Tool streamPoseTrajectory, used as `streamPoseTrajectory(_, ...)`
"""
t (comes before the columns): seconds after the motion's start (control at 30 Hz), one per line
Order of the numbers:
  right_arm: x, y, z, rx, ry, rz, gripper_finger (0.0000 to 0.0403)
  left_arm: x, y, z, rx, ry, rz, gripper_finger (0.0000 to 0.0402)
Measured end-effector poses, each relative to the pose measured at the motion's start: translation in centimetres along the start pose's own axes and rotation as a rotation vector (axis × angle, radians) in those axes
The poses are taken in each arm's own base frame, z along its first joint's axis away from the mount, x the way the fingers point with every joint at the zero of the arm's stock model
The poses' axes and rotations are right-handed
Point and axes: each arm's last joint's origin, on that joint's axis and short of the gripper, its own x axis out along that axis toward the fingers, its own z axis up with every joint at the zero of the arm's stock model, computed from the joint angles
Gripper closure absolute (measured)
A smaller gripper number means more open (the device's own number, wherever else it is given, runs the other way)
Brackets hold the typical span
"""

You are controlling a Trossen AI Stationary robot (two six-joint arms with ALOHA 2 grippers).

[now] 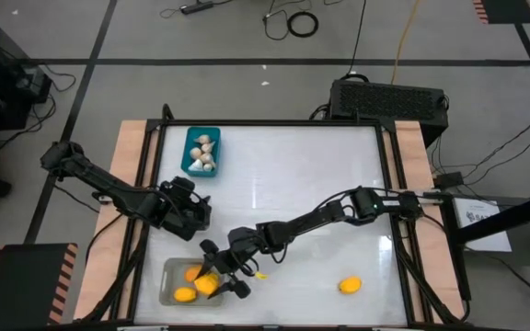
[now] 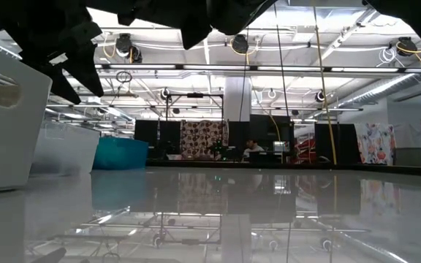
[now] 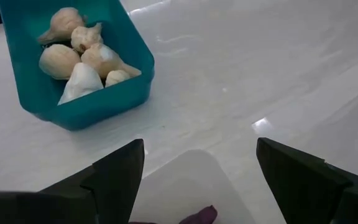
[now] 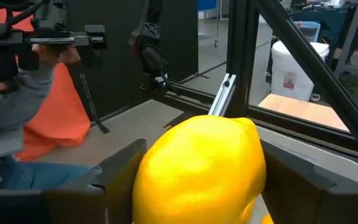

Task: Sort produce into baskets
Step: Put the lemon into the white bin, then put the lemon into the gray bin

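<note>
My right gripper (image 1: 219, 276) is shut on an orange-yellow lemon (image 4: 201, 171) over the pale translucent bin (image 1: 168, 276) at the table's near left, which holds other lemons (image 1: 184, 294). My left gripper (image 1: 190, 217) hovers open and empty just beyond that bin. In the left wrist view, another bin's pale rim (image 3: 191, 177) and a dark purple tip (image 3: 202, 216) show between my left gripper's fingers (image 3: 197, 149). The teal bin (image 1: 191, 165) with several garlic bulbs (image 3: 82, 59) stands at the far left. One more lemon (image 1: 350, 286) lies on the table at the near right. My right gripper pinches the lemon between its two fingers (image 4: 120, 171), one on each side of its body (image 4: 160, 180). In the high view the fingers reach in from the table's right side, above the pale bin. Whether the lemon rests on the lemons below, I cannot tell.
A small yellow scrap (image 1: 261, 274) lies on the table right of the pale bin. A black box with cables (image 1: 389, 99) sits beyond the far right corner. The white tabletop (image 1: 320, 175) has wooden side rails (image 1: 129, 184). A person sits beyond the table in the right wrist view (image 4: 17, 93).
</note>
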Motion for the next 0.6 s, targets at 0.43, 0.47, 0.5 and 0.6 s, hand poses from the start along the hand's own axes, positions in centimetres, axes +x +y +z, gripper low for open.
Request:
streamPoseTrajectory(0.43, -1.0, -0.5, 0.9, 0.032, 0.086, -0.009, 0.002, 0.0, 0.0, 0.0, 0.0, -0.015, 0.002, 0.0084)
streamPoseTrajectory(0.47, -1.4, -0.4, 1.4, 0.035, 0.116, -0.01, 0.0018, 0.0, 0.0, 0.0, 0.0, -0.015, 0.002, 0.0084)
streamPoseTrajectory(0.5, -1.9, -0.1, 2.2, 0.047, 0.148, -0.01, 0.0016, 0.0, 0.0, 0.0, 0.001, -0.015, 0.002, 0.0084)
streamPoseTrajectory(0.6, -3.6, 0.8, 4.3, 0.129, 0.269, -0.015, 0.0015, 0.0, 0.0, 0.0, 0.008, -0.016, 0.002, 0.0084)
